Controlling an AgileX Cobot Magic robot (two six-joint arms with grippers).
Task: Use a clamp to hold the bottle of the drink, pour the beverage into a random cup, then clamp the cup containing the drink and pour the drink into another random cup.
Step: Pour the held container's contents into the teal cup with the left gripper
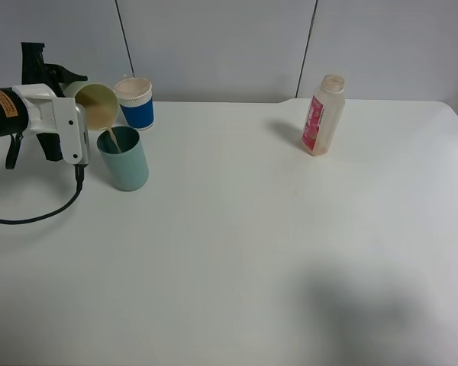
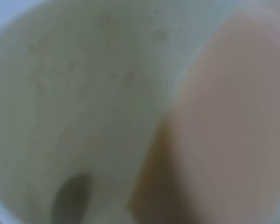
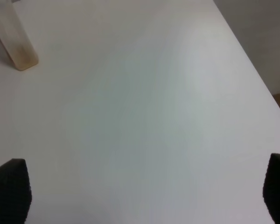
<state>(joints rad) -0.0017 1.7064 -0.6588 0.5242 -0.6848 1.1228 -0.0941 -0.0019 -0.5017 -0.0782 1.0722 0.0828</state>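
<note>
My left gripper (image 1: 81,116) is shut on a cream cup (image 1: 98,104) and holds it tilted over a teal cup (image 1: 124,159) at the table's far left. A thin tan stream of drink (image 1: 114,141) runs from the cream cup into the teal one. The left wrist view is blurred and filled by the cream cup's inside (image 2: 84,102) and the tan drink (image 2: 228,126). The drink bottle (image 1: 322,115), uncapped with a red label and almost empty, stands upright at the back right; its base shows in the right wrist view (image 3: 16,46). My right gripper (image 3: 144,196) is open and empty above bare table.
A blue-and-white cup (image 1: 136,101) stands right behind the teal cup, close to the tilted cream cup. A black cable (image 1: 46,213) loops on the table under the left arm. The white table's (image 1: 237,252) right edge (image 3: 252,70) shows in the right wrist view.
</note>
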